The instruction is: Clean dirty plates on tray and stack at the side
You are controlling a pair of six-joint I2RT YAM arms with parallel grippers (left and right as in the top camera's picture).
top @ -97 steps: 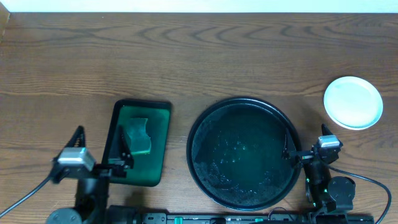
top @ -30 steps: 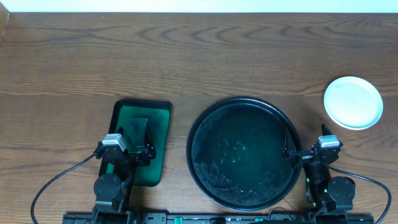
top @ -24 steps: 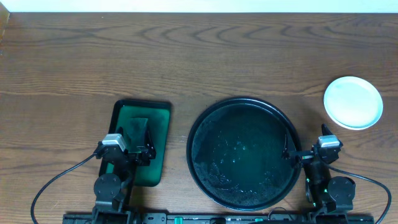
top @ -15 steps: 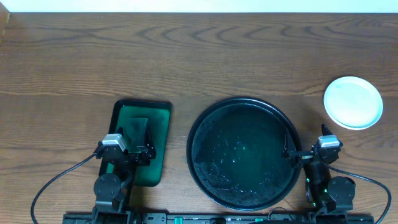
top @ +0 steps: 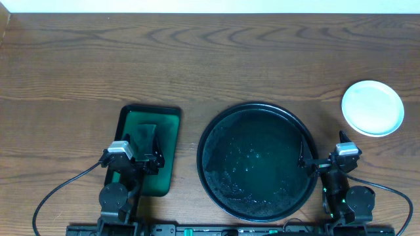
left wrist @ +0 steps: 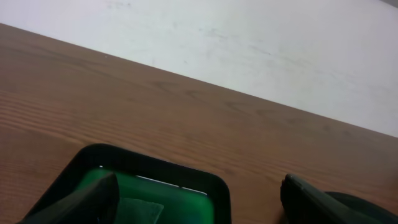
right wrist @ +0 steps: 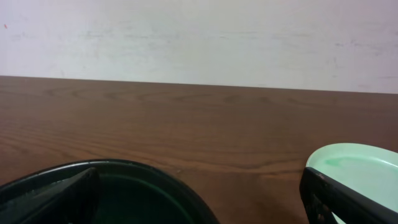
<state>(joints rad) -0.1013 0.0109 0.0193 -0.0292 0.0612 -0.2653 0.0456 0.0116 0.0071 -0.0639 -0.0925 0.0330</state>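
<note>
Large round black tray with a raised rim (top: 205, 134) sits on the plain brown wood-grain tabletop (top: 197, 59), near the front edge and right of centre; its floor shows a wet greenish sheen with scattered droplets. Small round white plates (top: 373, 108) lie on the bare tabletop well to the right of the tray and further back, apart from its rim. From overhead they read as a single clean white disc, so the number stacked cannot be told. The right wrist view shows the near rim with a faint pale-green tint. Smaller rectangular green tray with a black border (top: 167, 124) lies left of the round tray, apart from it, and carries a dull green pad (top: 146, 141); whether this is a sponge or a cloth cannot be told. Left gripper (left wrist: 199, 184) is held well above the near end of the green tray with its two dark fingers spread wide, one at each lower corner of its own camera view; nothing is between them and nothing is held. Right gripper (right wrist: 200, 177) sits at the front right of the round tray, between that tray's rim and the plates. Its fingers are likewise fully spread and hold nothing. Neither gripper touches a plate.
</note>
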